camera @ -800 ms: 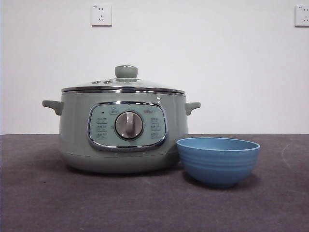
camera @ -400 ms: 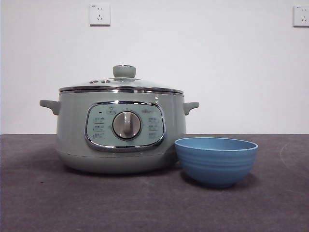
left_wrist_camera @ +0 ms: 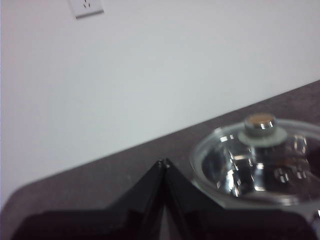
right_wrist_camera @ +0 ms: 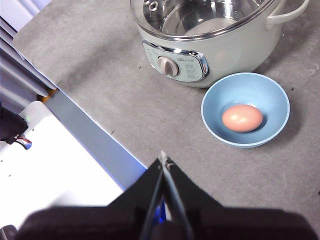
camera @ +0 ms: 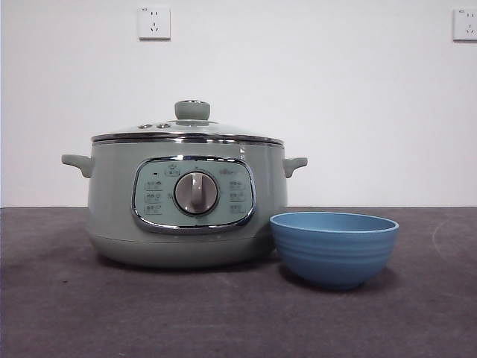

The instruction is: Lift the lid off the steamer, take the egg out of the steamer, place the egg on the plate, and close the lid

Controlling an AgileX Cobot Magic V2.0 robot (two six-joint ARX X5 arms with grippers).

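The sage-green steamer stands on the table with its lid on it, knob on top. The blue bowl serving as the plate stands just to its right. In the right wrist view a brown egg lies in the plate, next to the steamer. My right gripper is shut and empty, high above the table's front edge. My left gripper is shut and empty, well short of the lid, which is ahead to the right. Neither gripper shows in the front view.
The grey table runs to a white wall with two sockets. In the right wrist view the table's edge and a white surface beyond it show.
The front view has shifted very slightly; the steamer, lid and plate stand as before. No arm shows in any front frame.
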